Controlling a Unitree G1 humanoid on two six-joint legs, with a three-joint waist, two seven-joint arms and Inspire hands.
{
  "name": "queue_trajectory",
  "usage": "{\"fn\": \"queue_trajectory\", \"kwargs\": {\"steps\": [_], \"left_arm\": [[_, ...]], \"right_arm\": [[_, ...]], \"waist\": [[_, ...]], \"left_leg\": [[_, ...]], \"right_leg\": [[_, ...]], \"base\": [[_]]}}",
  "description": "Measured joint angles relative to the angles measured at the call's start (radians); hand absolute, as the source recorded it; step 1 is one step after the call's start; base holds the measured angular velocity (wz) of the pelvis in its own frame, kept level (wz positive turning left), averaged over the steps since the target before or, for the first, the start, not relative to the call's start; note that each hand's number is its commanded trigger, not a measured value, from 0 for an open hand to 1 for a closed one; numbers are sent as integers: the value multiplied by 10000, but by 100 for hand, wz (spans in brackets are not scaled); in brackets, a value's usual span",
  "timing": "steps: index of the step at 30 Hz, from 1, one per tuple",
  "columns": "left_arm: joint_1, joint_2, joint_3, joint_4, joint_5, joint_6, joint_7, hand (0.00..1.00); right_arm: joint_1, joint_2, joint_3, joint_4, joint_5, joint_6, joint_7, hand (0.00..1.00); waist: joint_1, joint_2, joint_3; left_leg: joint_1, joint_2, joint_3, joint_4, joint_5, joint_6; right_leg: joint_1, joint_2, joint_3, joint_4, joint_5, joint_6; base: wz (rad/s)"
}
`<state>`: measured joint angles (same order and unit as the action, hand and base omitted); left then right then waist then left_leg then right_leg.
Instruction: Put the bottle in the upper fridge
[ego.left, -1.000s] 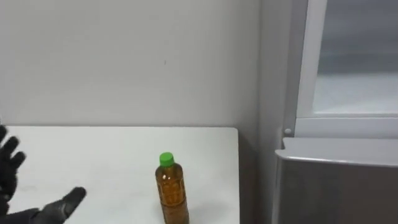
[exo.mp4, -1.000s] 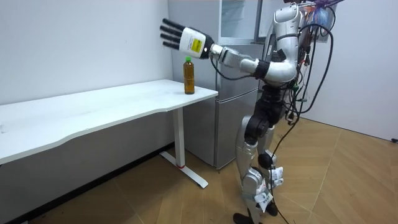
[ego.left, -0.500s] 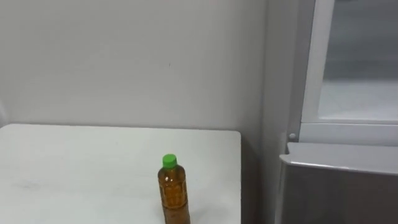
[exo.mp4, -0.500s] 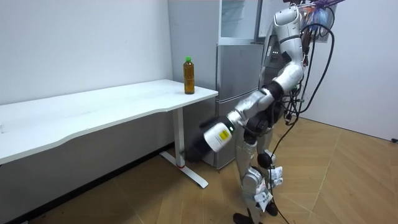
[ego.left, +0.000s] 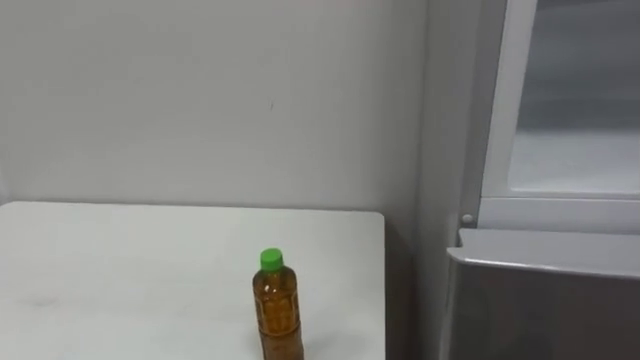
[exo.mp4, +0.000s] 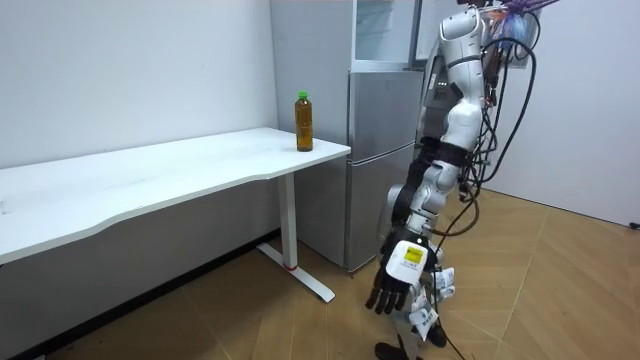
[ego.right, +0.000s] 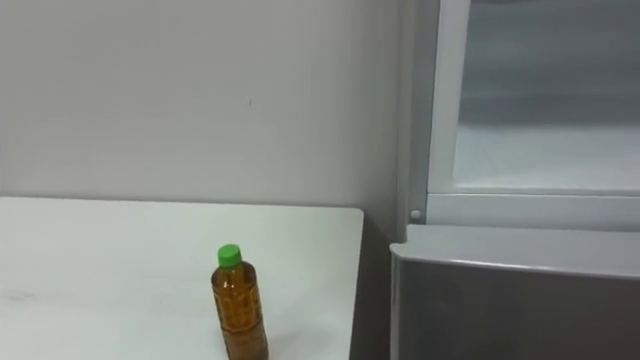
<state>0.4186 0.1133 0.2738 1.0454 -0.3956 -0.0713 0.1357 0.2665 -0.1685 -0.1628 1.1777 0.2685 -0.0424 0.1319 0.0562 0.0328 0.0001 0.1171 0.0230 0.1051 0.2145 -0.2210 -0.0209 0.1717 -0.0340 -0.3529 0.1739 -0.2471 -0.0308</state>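
Observation:
An amber bottle (ego.left: 277, 312) with a green cap stands upright near the right end of the white table (ego.left: 120, 260); in the room view the bottle (exo.mp4: 304, 122) is at the table's corner closest to the fridge. The fridge (ego.left: 545, 290) stands just right of the table, its upper compartment (ego.left: 575, 150) showing a pale interior. I stand in front of the fridge (exo.mp4: 380, 150). My left hand (exo.mp4: 400, 280) hangs low beside my leg with straight, spread fingers, far below the bottle and holding nothing.
A plain white wall (ego.left: 200, 100) runs behind the table. A narrow gap separates the table's right edge from the fridge side. Wooden floor (exo.mp4: 560, 290) lies open around me, and the table (exo.mp4: 150, 175) stretches far toward the room view's left.
My left arm has swung down from above the table to hang by my leg, and the hand has left the eye view. The bottle has not moved.

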Motion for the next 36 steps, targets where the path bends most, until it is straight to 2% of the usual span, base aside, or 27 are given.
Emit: {"fn": "queue_trajectory", "kwargs": {"steps": [3,5,10,14,21,23,27,33,36], "left_arm": [[-148,-26,-408,273,809,87,6,0],[-485,-25,-604,603,1611,292,-81,0],[-1106,-8,-1474,645,3140,316,-372,0],[-1537,239,-2003,626,3929,395,-420,0],[-1778,250,-2020,563,4092,312,-425,0],[-1783,247,-2028,574,4091,245,-425,0],[-1670,250,-2019,594,4090,172,-500,0],[-1567,288,-1973,613,4087,172,-854,0],[-1530,310,-1975,590,4086,169,-1034,0]], "right_arm": [[-26,30,128,9,-13,5,-140,0],[-127,51,236,-9,-33,4,-101,0],[-339,75,563,-45,5,-4,-93,0],[-501,86,883,-27,63,-8,-85,0],[-506,99,1039,-406,64,-24,153,0],[-557,134,1072,-615,45,-134,273,0],[-567,131,1174,-1040,13,-158,593,0],[-540,110,1783,-2555,-20,-130,1376,0],[-366,109,1838,-3996,-295,-61,1548,0]], "waist": [[-177,-76,-13],[-321,-148,-1],[-375,-285,20],[-552,-392,22],[-701,-490,11],[-762,-462,64],[-738,-448,66],[-642,-416,55],[-504,-435,38]], "left_leg": [[-7,6,181,12,0,0],[-15,8,183,18,0,0],[-32,22,323,-1,1,2],[-26,19,480,0,0,4],[-189,20,578,-9,-1,6],[-209,23,584,-26,-3,9],[-259,23,601,-25,-15,24],[-170,20,590,-29,-17,26],[-198,21,589,-10,-17,27]], "right_leg": [[-10,-2,40,-18,-3,3],[-17,-2,55,-23,-3,3],[-160,19,304,9,22,-2],[-180,12,408,-28,38,17],[-419,-6,493,121,58,11],[-479,-6,491,128,61,10],[-504,-11,516,113,61,12],[-501,-7,603,120,66,17],[-503,-10,606,142,69,17]], "base": [[-3],[0],[-13],[-9],[-6],[0],[-1],[-3],[0]]}}
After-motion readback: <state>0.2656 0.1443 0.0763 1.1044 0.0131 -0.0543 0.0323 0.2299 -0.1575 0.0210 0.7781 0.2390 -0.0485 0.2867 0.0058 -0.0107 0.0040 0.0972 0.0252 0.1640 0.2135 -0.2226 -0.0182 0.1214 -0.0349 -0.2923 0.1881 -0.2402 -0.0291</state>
